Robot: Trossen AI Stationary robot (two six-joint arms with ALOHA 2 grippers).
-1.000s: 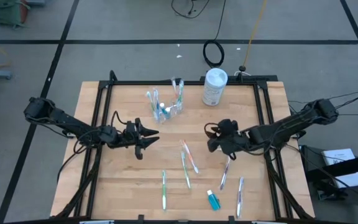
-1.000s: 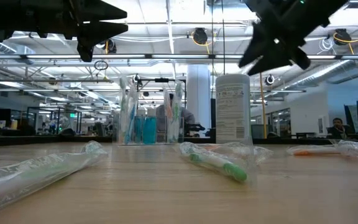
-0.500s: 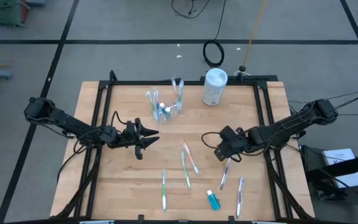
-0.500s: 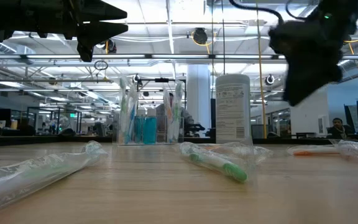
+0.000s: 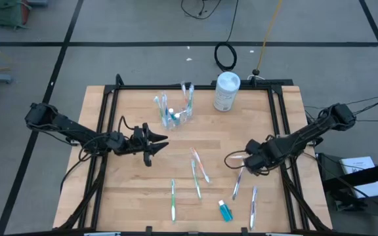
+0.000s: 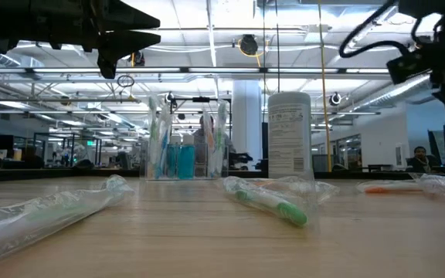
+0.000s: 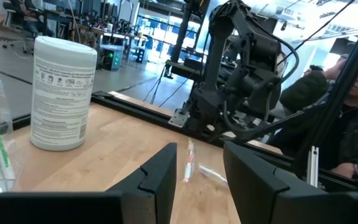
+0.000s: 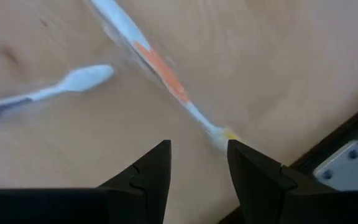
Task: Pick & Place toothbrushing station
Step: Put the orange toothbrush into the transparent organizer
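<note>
I've got the right gripper (image 8: pixel 196 163) open above the orange brush (image 8: pixel 160 73), axis 11-to-5, left arm farther.

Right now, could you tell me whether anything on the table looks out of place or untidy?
Yes: several slim wrapped toothbrushes and a small blue tube lie scattered flat across the near half of the wooden table, at mixed angles, while others stand upright in the small clear plastic cup. Nothing looks spilled or damaged.
</note>
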